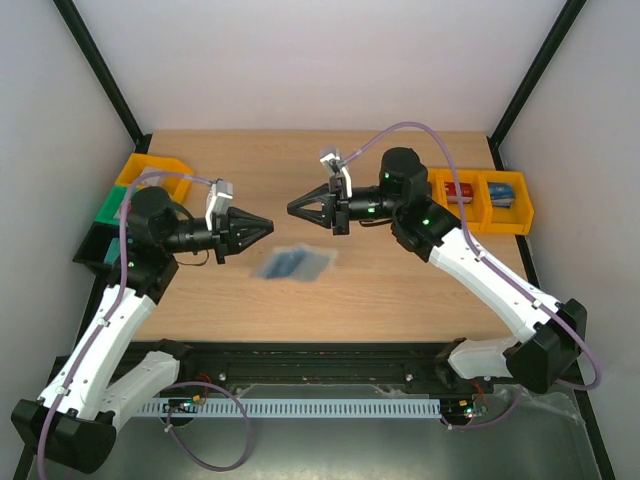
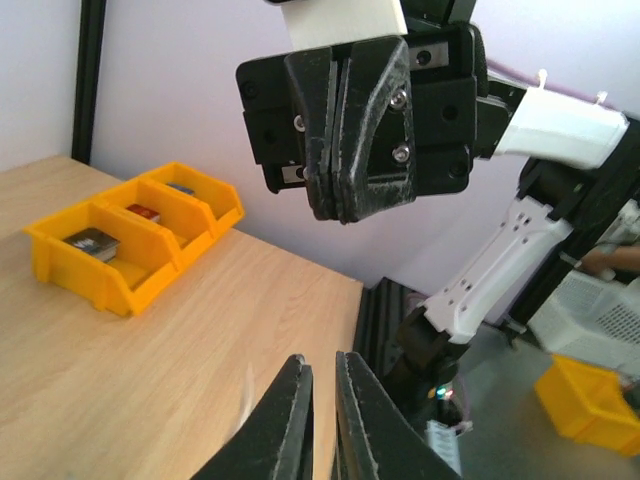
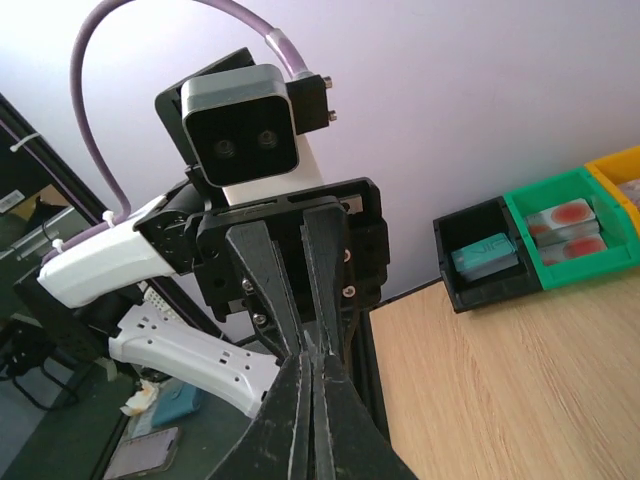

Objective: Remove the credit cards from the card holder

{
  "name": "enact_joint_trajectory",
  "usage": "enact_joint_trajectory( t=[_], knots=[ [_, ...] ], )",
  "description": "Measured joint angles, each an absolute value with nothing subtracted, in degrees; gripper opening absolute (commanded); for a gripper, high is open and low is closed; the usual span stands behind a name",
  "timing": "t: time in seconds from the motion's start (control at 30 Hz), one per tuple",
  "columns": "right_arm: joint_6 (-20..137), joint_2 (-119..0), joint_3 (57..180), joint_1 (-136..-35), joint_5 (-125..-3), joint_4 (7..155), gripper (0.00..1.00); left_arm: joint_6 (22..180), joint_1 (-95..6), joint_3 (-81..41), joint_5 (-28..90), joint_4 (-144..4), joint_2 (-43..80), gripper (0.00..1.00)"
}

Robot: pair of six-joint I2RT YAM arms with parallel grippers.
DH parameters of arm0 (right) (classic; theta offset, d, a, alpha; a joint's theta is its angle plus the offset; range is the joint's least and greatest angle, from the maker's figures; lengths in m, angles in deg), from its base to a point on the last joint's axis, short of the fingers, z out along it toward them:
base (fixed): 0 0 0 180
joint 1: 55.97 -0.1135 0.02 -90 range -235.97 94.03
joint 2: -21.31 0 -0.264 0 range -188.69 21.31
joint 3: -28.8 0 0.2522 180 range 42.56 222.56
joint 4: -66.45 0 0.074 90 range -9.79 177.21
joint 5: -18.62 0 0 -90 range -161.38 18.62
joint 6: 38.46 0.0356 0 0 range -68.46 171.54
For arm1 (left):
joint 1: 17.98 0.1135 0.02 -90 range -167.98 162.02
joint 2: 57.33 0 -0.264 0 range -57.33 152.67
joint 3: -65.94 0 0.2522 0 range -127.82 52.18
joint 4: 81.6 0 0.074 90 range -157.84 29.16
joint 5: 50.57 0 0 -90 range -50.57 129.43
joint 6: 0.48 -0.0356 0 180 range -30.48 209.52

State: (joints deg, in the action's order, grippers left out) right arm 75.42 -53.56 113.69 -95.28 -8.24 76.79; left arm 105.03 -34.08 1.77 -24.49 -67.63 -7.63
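The card holder [image 1: 293, 264] shows best in the top view, as a blurred blue and pale patch on or just over the table, below the gap between my two grippers. No gripper touches it. I cannot make out any credit card on it or beside it. My left gripper [image 1: 268, 228] points right, its jaws a narrow slit apart with nothing between them [image 2: 318, 375]. My right gripper [image 1: 293, 208] points left, shut tip to tip and empty [image 3: 312, 362]. The two grippers face each other above the table, a short gap apart.
Yellow bins [image 1: 482, 204] at the right back hold small red and blue items; they also show in the left wrist view [image 2: 130, 245]. Yellow [image 1: 150, 170], green [image 1: 112, 207] and black [image 1: 96, 246] bins stand at the left edge. The black bin [image 3: 487, 262] holds a teal item.
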Motion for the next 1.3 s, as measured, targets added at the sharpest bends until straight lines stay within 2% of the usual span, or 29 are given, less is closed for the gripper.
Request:
enact_joint_trajectory(
  t=[0.23, 0.3, 0.43, 0.47, 0.53, 0.57, 0.63, 0.7, 0.73, 0.97, 1.3],
  knots=[
    [75.7, -53.2, 113.5, -95.2, -8.1, 76.5, 0.03, 104.5, -34.1, 2.2, -23.5, -68.1, -7.8, 0.02],
    [75.8, -53.1, 112.9, -95.2, -9.7, 76.7, 0.03, 102.7, -34.1, 2.6, -19.2, -66.4, -7.9, 0.02],
    [76.0, -53.4, 112.6, -94.3, -20.4, 82.7, 0.06, 95.4, -33.9, 2.9, -7.5, -57.9, -3.8, 0.11],
    [76.0, -54.0, 112.8, -93.7, -24.0, 85.5, 0.08, 93.1, -33.7, 2.9, -5.6, -55.3, -2.0, 0.18],
    [75.9, -55.7, 113.2, -93.0, -29.1, 89.8, 0.14, 88.9, -33.6, 3.6, -2.9, -51.7, 1.3, 0.51],
    [75.9, -56.8, 113.2, -92.6, -31.5, 92.3, 0.19, 86.8, -33.5, 4.5, -2.2, -49.8, 2.3, 0.62],
    [75.2, -58.7, 112.6, -92.5, -35.4, 97.4, 0.32, 80.6, -33.4, 5.7, -2.1, -45.1, 2.6, 0.76],
    [74.0, -58.6, 110.4, -92.8, -37.0, 100.5, 0.39, 72.9, -34.4, 5.8, -3.1, -40.9, 2.3, 0.95],
    [73.9, -58.1, 109.2, -93.1, -37.3, 101.5, 0.43, 68.7, -35.7, 5.8, -3.2, -39.1, 1.9, 0.99],
    [72.1, -49.6, 101.0, -94.5, -39.5, 104.4, 0.57, 53.4, -51.0, 11.3, 6.7, -37.1, -2.3, 1.0],
    [72.1, -49.5, 100.9, -94.7, -40.3, 104.2, 0.6, 55.0, -56.1, 16.8, 22.5, -48.1, 4.4, 0.99]
  ],
)
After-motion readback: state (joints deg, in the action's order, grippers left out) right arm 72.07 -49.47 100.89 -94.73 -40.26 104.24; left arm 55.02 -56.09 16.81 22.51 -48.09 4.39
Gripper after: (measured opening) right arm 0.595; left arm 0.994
